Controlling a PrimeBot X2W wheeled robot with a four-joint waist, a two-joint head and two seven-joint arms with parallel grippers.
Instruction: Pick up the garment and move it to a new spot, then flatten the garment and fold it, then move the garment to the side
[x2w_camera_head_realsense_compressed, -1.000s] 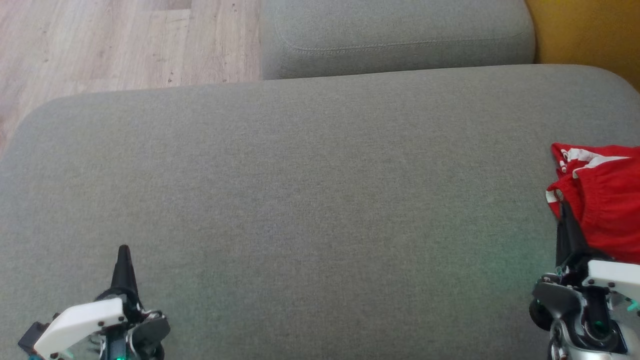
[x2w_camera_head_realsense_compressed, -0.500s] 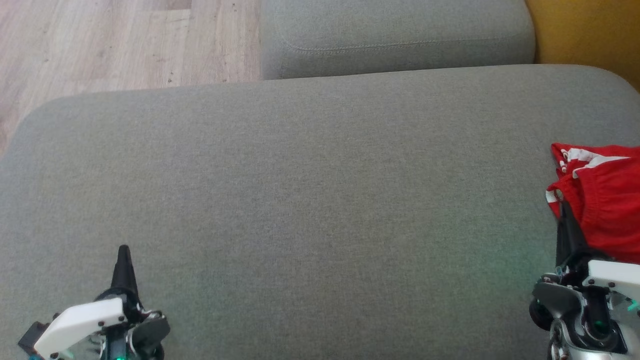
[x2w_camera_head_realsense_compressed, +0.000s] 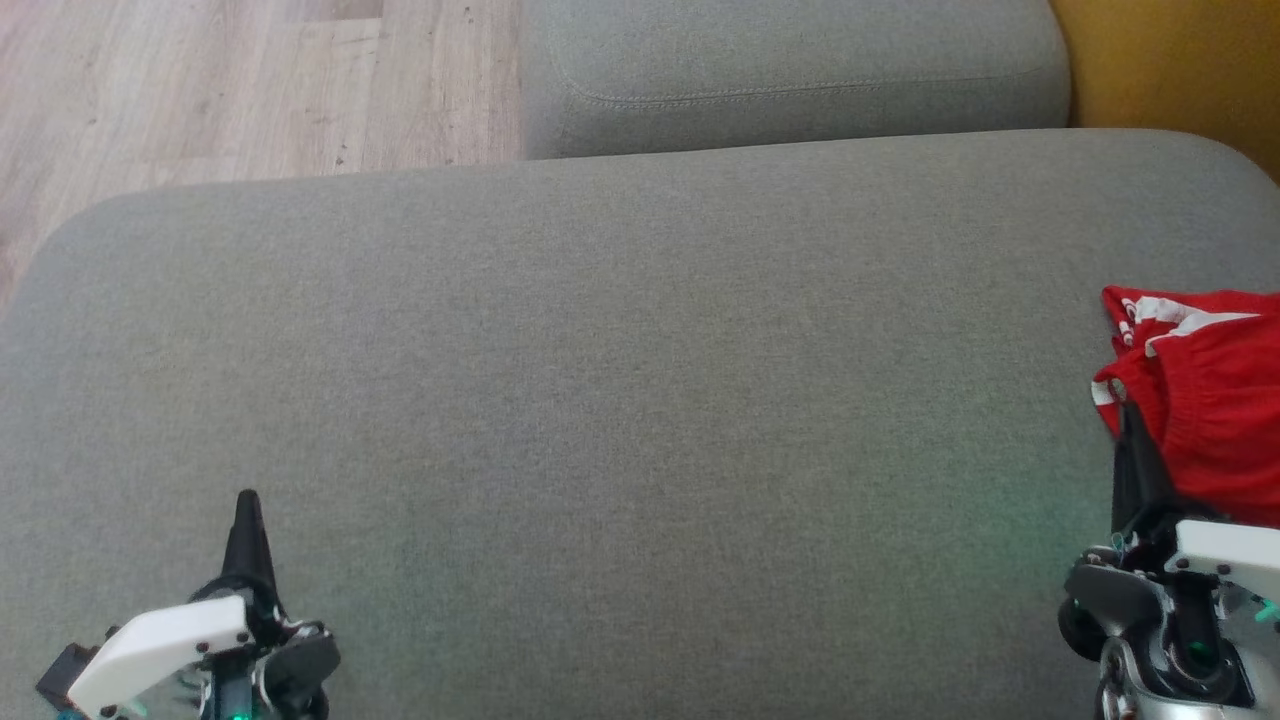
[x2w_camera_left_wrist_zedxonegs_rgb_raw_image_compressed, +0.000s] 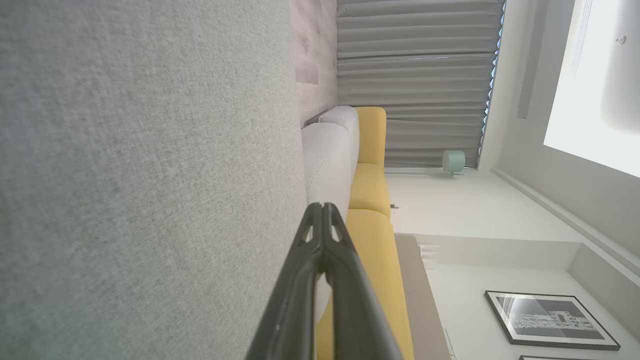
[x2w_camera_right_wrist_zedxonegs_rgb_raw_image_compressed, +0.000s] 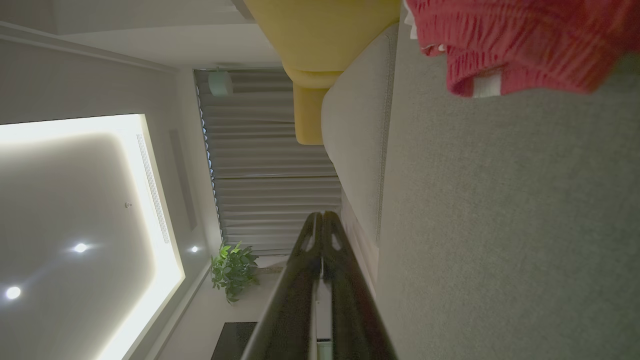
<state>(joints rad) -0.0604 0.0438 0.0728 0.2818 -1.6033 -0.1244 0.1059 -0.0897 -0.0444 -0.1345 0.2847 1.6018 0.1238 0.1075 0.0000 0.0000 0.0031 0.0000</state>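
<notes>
The garment is red with white stripes, bunched at the right edge of the grey cushion; it runs out of the head view. It also appears at the top right of the right wrist view as the garment. My right gripper is shut, its tip just beside the garment's left edge, nothing between the fingers. My left gripper is shut and empty at the lower left above bare cushion, seen again as the left gripper.
A second grey cushion lies behind the main one. Wooden floor shows at the top left and a yellow seat at the top right. The cushion's left corner rounds off towards the floor.
</notes>
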